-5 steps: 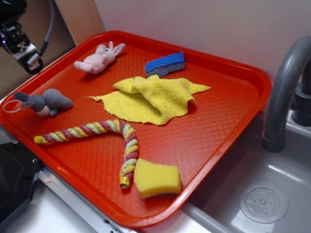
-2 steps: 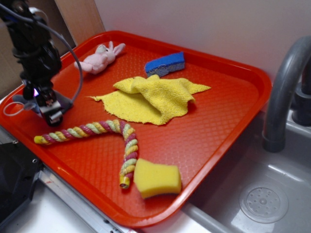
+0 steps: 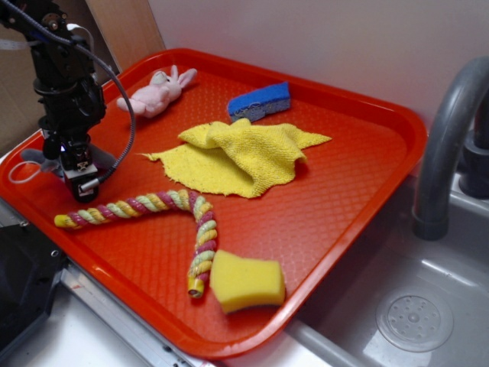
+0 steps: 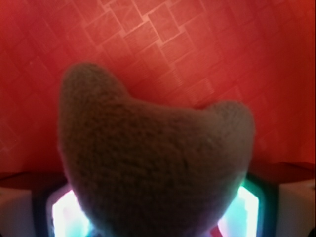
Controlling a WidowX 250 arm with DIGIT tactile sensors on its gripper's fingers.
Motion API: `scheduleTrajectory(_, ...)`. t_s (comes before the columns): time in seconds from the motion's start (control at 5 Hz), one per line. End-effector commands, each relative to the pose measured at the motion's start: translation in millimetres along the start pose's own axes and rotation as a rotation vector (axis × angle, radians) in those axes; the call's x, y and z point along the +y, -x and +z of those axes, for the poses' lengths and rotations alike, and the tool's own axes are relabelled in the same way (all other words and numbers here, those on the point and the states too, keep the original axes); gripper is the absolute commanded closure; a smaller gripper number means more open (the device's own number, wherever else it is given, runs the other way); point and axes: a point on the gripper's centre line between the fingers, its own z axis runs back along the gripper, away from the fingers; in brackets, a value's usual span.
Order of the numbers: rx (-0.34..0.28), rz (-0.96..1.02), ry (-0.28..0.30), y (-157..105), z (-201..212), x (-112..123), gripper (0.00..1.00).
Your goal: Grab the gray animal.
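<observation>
Closing-in step: gripper (image 3: 82,182) low over gray animal (image 4: 153,168), at 9 o'clock side of red tray (image 3: 367,191). Wrist view: plush fills space between jaws. Jaws seem apart around toy, not yet squeezing. Next, I judge: close jaws firmly, then lift.

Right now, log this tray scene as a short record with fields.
target: small gray plush mouse toy, left edge of the red plastic tray, mostly hidden by the arm
hand: hand down over the toy; jaws still apart around it
wrist view: gray plush fills the lower middle of the frame
nearby: striped twisted rope just in front, pink plush bunny behind
others: yellow cloth, blue sponge, yellow sponge
</observation>
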Motion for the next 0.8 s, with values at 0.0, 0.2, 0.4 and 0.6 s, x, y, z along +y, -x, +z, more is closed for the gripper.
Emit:
scheduleTrajectory(0.0, -0.065, 0.115, 0.03, 5, 22, 8, 1.0)
scheduleTrajectory(0.2, -0.126, 0.126, 0.04, -3, 58, 5, 1.0)
scheduleTrajectory(0.4, -0.169, 0.193, 0.071, -13, 115, -3, 1.0)
scheduleTrajectory(0.6, -0.262, 0.249, 0.147, -14, 175, -27, 1.0)
